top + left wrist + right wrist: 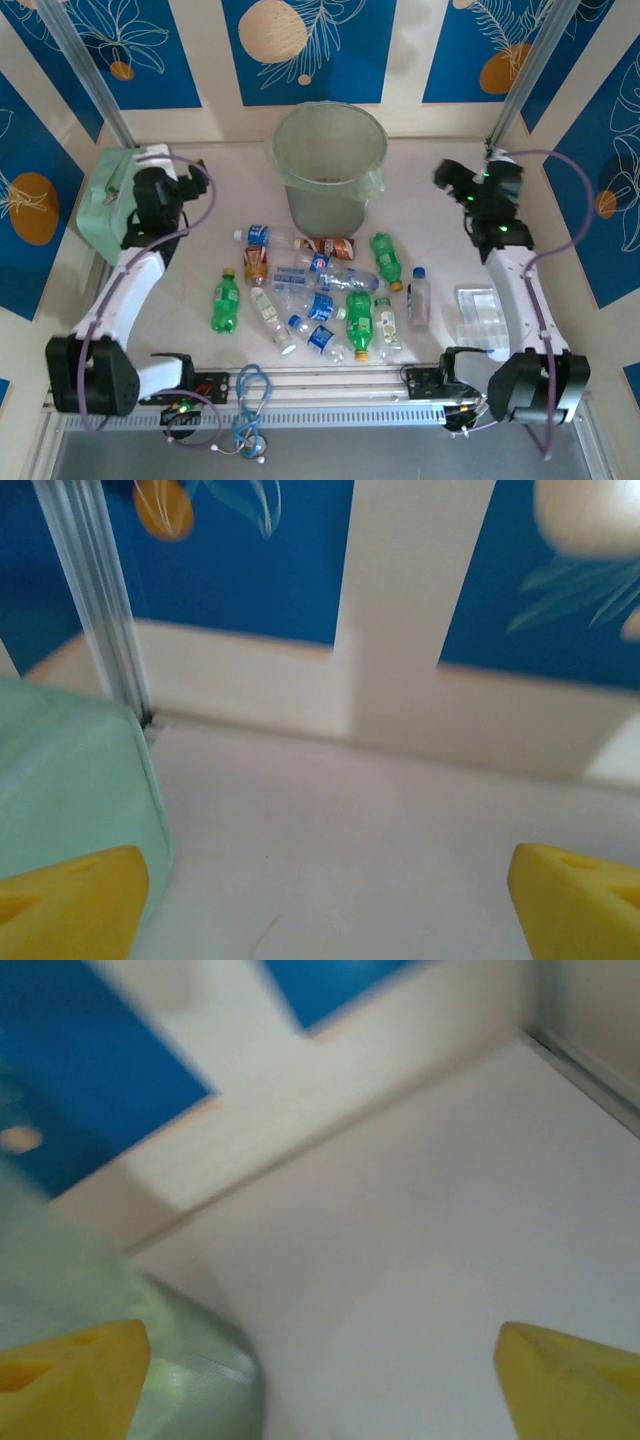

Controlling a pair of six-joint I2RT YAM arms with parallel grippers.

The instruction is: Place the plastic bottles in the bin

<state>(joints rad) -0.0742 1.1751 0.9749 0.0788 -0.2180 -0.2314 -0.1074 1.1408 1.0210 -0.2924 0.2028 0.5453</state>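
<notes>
The plastic bottles (pixel 315 290) lie in one loose heap on the table (pixel 200 250), between the two arms and on the near side of the bin (pixel 330 205), which stands upright at the far middle. Both grippers hang beyond this heap, at about the same depth as the bin, and they look toward the back wall, so every bottle lies behind and below them, toward the arm bases. The left gripper (pixel 172 172) is just beside the mint-green case (pixel 105 200); in its wrist view the yellow fingers (pixel 70 900) stand wide apart with nothing between them. The right gripper (pixel 452 178) is also spread wide and empty, and its wrist view shows the pale wall of the bin (pixel 150 1360) at the lower left. For the left arm the nearest piece is, I judge, the green bottle (pixel 225 302) at the left edge of the heap. It lies apart from the others, and its long axis runs near to far, the cap toward the bin. For the right arm the clear bottle with a blue cap (pixel 418 298) is nearest, and it has the same direction. Each gripper would need to draw back and turn down, with the fingers across that axis.
</notes>
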